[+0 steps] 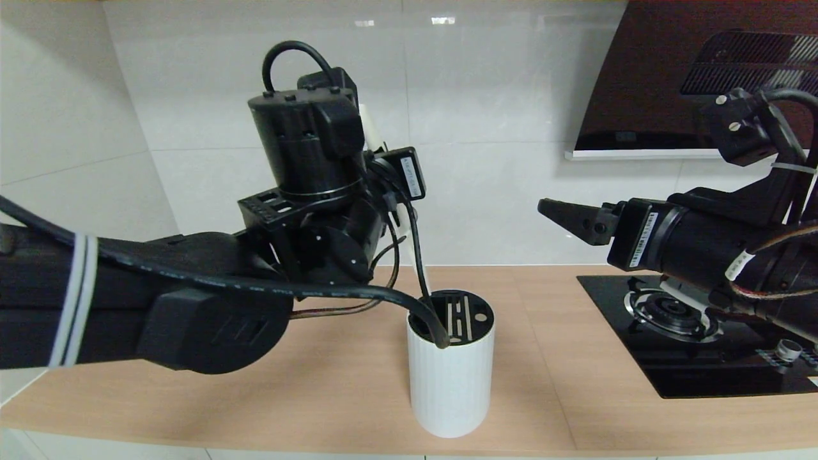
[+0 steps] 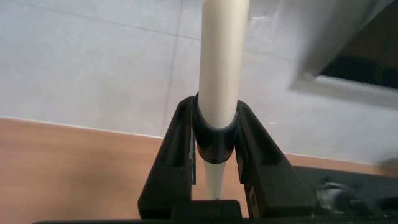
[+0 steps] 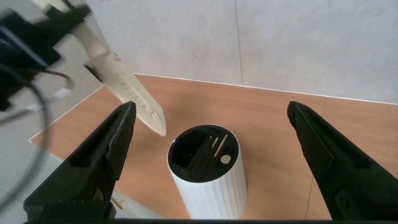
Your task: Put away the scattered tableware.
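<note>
A cream knife (image 2: 221,62) is held by its handle between the two fingers (image 2: 180,143) of the left claw (image 2: 216,121), which are closed snugly against it. Above the claw, the handle is seen against the tiled wall. From the right wrist camera the blade (image 3: 134,99) is seen tilted, pointing down. Its tip lies just beside and above the rim of a white ribbed holder (image 1: 450,377) and is not in any slot. The holder stands upright on the wooden counter (image 1: 287,396), and narrow slots are cut into its black top.

The right claw (image 3: 211,107) is spread wide and nothing is held in it. It is kept level above the counter, well apart from the knife and aimed toward the holder. A black gas stove (image 1: 677,338) is set into the counter below the right arm, and a dark hood (image 1: 645,83) is mounted on the wall above it.
</note>
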Controlling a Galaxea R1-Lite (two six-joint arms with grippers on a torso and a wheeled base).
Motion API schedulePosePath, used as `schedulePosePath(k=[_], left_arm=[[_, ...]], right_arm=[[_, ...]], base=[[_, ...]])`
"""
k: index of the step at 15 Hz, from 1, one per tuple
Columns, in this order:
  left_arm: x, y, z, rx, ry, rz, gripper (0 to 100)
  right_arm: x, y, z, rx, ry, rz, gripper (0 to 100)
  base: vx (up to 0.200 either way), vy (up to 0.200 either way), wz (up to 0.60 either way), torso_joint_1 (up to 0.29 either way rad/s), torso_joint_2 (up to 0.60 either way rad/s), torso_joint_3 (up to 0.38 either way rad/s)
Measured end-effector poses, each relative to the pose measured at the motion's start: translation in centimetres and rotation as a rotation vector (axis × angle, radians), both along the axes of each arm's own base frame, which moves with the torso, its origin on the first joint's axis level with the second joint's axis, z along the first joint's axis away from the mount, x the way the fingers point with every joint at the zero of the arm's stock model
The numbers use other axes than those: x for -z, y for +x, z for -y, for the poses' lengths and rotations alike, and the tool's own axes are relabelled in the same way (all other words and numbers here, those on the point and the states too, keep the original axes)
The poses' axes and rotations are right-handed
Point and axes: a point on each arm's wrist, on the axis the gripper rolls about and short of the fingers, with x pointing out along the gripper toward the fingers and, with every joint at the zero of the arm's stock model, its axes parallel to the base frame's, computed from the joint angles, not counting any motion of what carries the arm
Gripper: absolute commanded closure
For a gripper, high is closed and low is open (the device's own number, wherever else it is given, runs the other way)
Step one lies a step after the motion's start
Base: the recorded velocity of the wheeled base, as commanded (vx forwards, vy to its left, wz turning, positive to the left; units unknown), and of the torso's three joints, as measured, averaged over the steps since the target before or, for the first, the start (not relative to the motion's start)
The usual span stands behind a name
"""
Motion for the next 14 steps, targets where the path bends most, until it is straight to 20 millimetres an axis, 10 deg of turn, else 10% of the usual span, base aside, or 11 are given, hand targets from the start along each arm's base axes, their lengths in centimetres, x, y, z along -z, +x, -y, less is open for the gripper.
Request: schedulePosePath(k=[14], left_arm=[[6.1, 2.1, 3.1, 0.012, 0.080, -0.060, 100]], right_arm=[[0.5, 0.4, -0.3, 0.001, -0.013, -0.016, 0]], base=[[0.000, 0.000, 0.00, 0.000, 0.00, 0.000]])
